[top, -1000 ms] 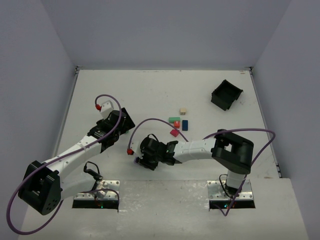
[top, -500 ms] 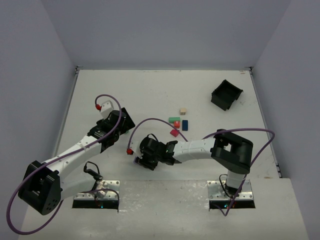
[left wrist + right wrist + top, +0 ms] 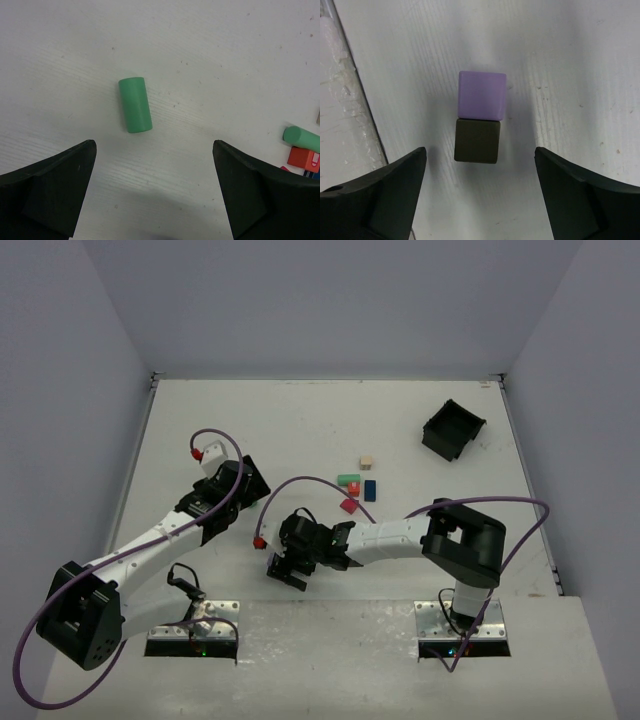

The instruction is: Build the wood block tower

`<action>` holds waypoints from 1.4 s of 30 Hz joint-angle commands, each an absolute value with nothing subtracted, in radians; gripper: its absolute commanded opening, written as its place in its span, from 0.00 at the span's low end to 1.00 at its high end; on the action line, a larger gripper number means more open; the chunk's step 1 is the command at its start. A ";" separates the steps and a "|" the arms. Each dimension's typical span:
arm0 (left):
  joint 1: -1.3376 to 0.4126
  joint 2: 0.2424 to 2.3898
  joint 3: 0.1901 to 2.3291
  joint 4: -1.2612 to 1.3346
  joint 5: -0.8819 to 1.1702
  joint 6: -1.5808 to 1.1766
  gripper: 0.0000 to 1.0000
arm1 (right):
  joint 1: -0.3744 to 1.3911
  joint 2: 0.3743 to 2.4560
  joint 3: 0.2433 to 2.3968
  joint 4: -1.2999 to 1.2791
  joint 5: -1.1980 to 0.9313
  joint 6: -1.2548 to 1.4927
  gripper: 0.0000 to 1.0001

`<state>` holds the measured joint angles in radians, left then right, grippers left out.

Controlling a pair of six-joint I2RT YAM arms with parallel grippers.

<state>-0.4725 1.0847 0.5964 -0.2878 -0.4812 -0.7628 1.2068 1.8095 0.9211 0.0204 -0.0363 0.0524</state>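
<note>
Down at the near left, well away from the black bin [image 3: 453, 429], the right gripper [image 3: 287, 570] hangs over the table [image 3: 300, 420] close to its near edge. Its jaws are spread wide and grip nothing. In the right wrist view a purple cube [image 3: 482, 95] sits on the table between the two fingers [image 3: 375, 195], touching neither. A dark square face lies right against the cube's near edge; I cannot tell whether that is a second block or the cube's own shaded side.

Farther left from the bin again, the left gripper [image 3: 152, 165] is also wide open and empty. A green cylinder [image 3: 135, 104] lies on its side just beyond its fingertips, clear of both.

The other wood blocks lie loose in a small cluster between the bin and the two grippers, nearer the bin than either gripper is. A tan cube [image 3: 367, 461] is the one closest to the bin. Just past it are a green piece [image 3: 347, 480] touching a red block [image 3: 354, 489], and a blue block [image 3: 370, 489] beside them. A magenta block [image 3: 348, 506] lies a little apart, on the side away from the bin.
</note>
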 commanded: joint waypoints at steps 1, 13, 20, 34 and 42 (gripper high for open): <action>-0.482 1.083 0.609 -0.251 -0.473 -0.749 1.00 | 1.209 1.737 0.943 0.043 0.025 0.045 0.98; -0.480 1.051 0.612 -0.268 -0.466 -0.750 1.00 | 1.116 1.455 0.767 0.055 0.141 0.118 0.99; -0.482 1.006 0.601 -0.276 -0.486 -0.756 1.00 | 0.904 1.398 0.744 0.034 0.145 0.211 0.99; -0.482 0.989 0.585 -0.268 -0.491 -0.759 1.00 | 0.480 1.533 0.952 -0.145 0.135 0.437 0.99; -0.482 1.006 0.587 -0.264 -0.505 -0.761 1.00 | 0.442 1.749 1.146 -0.183 0.161 0.451 0.97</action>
